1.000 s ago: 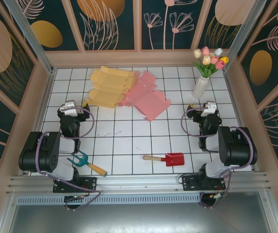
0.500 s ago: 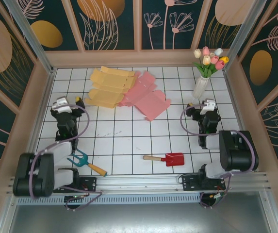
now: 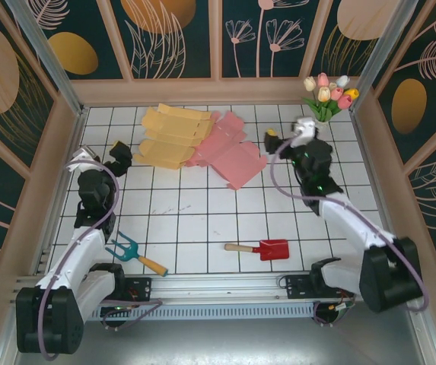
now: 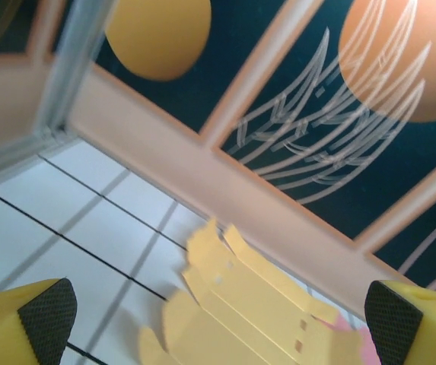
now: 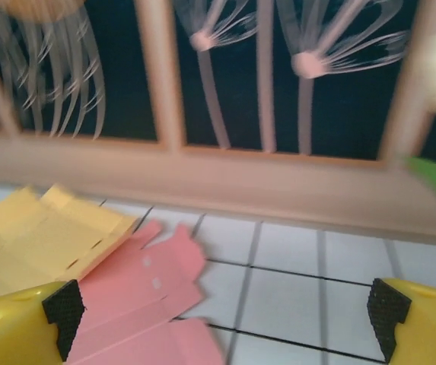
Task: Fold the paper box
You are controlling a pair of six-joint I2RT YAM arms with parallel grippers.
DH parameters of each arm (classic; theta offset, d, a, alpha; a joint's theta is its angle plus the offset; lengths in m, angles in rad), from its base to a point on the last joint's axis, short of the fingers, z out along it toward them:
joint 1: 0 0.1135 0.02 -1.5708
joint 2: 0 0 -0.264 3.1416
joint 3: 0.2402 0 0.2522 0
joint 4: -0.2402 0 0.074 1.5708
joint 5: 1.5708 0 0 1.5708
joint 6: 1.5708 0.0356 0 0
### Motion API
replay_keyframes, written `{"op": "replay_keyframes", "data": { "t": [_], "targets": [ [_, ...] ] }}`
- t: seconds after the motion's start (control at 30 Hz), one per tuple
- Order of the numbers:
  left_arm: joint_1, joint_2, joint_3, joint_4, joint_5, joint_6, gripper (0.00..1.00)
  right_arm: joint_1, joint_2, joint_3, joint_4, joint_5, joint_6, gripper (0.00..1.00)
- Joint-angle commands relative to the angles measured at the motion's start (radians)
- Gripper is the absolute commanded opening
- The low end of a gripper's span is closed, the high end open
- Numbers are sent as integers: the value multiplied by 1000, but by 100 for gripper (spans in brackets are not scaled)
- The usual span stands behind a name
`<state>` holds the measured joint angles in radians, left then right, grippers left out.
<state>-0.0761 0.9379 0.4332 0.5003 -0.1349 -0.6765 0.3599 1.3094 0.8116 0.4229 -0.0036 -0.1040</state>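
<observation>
**Left hand** (image 3: 118, 158): jaws wide apart, nothing between them. It hung over the left side of the overhead frame, just beside the left edge of the yellow sheets. In its wrist view the black pads (image 4: 44, 313) framed those sheets from either side without touching them.

**Right hand** (image 3: 273, 141): jaws likewise apart and empty. It sat right of centre in the upper part of the overhead frame, near the right edge of the pink sheets and apart from them.

**Task item, flat pink die-cut paper box blanks** (image 3: 233, 156): lay in the upper middle of the frame, flat on the table, overlapping one another.

**Flat yellow die-cut paper box blanks** (image 3: 173, 135): lay just left of the pink ones, their edges overlapping.

**Progress, judged**: no flap raised and no wall formed. All folding remained, and a single sheet had yet to be drawn out of the pile.

**White black-gridded table** (image 3: 195, 213): bare across its middle.

**White vase of mixed tulips** (image 3: 314, 138): stood upper right, close beside the right arm, and was judged a knock-over risk.

**Red toy shovel with wooden handle** (image 3: 267, 249): lay lower centre, well apart from the sheets.

**Teal toy rake with wooden handle** (image 3: 130, 252): lay lower left, likewise out of the way.
</observation>
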Motion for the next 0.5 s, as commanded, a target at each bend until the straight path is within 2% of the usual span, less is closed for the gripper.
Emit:
{"op": "replay_keyframes", "data": {
  "t": [0.0, 0.07, 0.23, 0.47],
  "targets": [
    [-42, -2, -13, -97, 97, -157, 99, 85, 197, 177, -330, -123, -173, 89],
    [-46, -4, -54, -59, 118, -212, 99, 127, 306, 286, -454, -147, -229, 79],
    [-53, -21, -86, -19, 127, -235, 99, 202, 498, 445, -608, -132, -300, 76],
    [-56, -85, -126, -32, 112, -235, 99, 250, 665, 576, -701, -122, -341, 67]
  ]
}}
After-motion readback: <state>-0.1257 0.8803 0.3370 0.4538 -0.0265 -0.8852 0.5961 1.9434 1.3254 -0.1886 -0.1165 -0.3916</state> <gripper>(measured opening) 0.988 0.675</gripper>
